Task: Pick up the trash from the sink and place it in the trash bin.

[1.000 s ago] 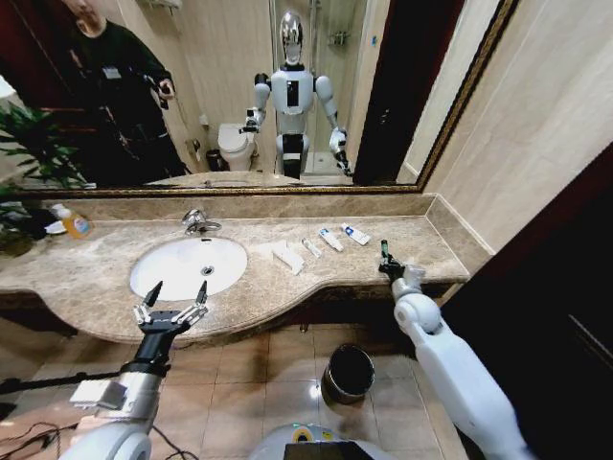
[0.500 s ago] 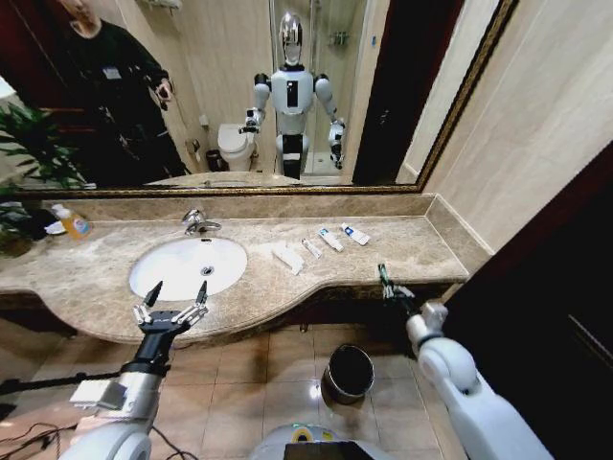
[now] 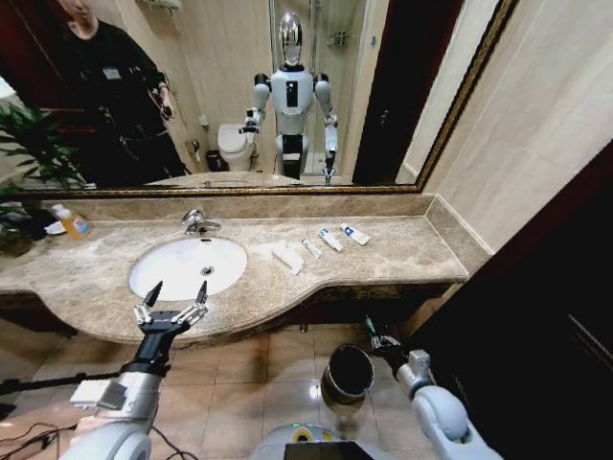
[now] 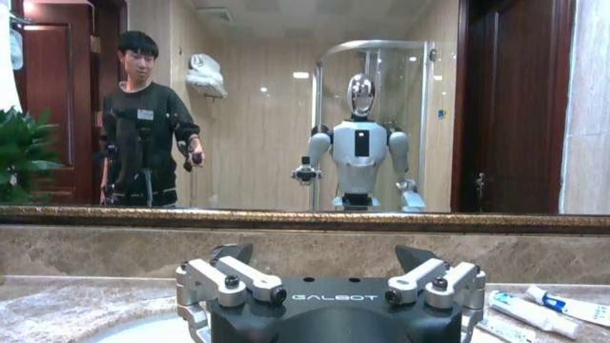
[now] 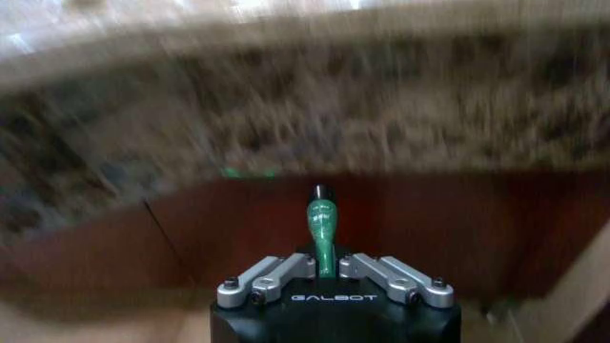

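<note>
In the head view my right gripper [image 3: 377,338] hangs below the countertop edge, just right of the dark trash bin [image 3: 350,372] on the floor. It is shut on a small green-and-black tube [image 5: 321,218], and in the right wrist view my right gripper [image 5: 324,266] shows the tube sticking out past its fingers. More trash lies on the counter right of the white sink [image 3: 163,273]: white wrappers [image 3: 287,257] and small white tubes [image 3: 330,240]. My left gripper [image 3: 173,308] hovers open at the sink's front edge.
A chrome faucet [image 3: 199,222] stands behind the basin and an orange soap bottle [image 3: 74,223] at the far left by a plant [image 3: 24,163]. A wide mirror backs the marble countertop [image 3: 402,249]. A dark door panel [image 3: 556,316] stands on the right.
My right arm has swung down and back from the counter's edge to beside the bin, carrying the green tube. The left arm has not moved.
</note>
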Tool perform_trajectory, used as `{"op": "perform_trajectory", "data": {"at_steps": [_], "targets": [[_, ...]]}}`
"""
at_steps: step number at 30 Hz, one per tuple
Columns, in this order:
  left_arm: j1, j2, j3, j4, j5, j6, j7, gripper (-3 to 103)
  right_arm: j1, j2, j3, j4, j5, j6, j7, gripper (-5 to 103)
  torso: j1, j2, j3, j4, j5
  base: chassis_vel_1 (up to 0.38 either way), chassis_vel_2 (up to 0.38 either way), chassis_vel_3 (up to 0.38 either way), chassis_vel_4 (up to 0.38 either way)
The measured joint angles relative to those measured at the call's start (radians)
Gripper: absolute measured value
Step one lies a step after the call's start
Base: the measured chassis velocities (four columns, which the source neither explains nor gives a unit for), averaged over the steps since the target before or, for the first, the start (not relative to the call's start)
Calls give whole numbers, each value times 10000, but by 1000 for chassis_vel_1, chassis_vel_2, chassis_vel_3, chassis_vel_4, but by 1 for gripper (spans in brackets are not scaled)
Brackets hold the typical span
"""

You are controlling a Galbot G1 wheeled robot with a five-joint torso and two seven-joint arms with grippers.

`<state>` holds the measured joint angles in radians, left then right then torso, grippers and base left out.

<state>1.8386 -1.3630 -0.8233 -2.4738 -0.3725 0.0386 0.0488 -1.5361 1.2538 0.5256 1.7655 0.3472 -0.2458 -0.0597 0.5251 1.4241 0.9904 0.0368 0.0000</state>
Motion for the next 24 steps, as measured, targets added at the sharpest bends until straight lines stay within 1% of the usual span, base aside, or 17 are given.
{"op": "perform_trajectory", "data": {"at_steps": [3,4,6,8,9,10,12,19,24], "targets": [[0,0,0,0,0,0,0,100,268,83,-41,-628,-209,76,-32,8,0,0,0,0,0,0,0,0,0],[0,1,-1,0,0,0,-1,100,484,151,-71,-1223,-326,180,-54,8,0,0,0,1,-1,0,0,0,0],[0,0,0,0,0,0,0,100,731,274,-84,-1885,-352,244,-78,8,0,0,0,0,1,0,0,0,0],[0,0,0,0,0,0,0,100,813,323,-84,-2103,-352,259,-88,8,1,0,0,0,0,0,0,0,0],[0,0,0,0,0,0,0,100,960,456,-83,-2580,-375,304,-107,8,0,0,0,0,-2,0,0,0,0],[0,0,0,0,0,0,0,100,960,456,-83,-2580,-375,304,-107,8,0,0,0,0,-2,0,0,0,0],[0,1,0,0,-1,0,0,100,1150,692,-81,-3223,-530,470,-115,8,1,0,0,0,1,0,0,0,0],[0,0,0,0,-1,0,0,100,1537,1028,-89,-4188,-830,802,-88,8,0,0,0,0,0,0,0,0,0],[0,1,0,0,0,0,0,100,1715,1181,-89,-4465,-824,811,16,8,0,0,0,0,-1,0,0,0,0]]}}
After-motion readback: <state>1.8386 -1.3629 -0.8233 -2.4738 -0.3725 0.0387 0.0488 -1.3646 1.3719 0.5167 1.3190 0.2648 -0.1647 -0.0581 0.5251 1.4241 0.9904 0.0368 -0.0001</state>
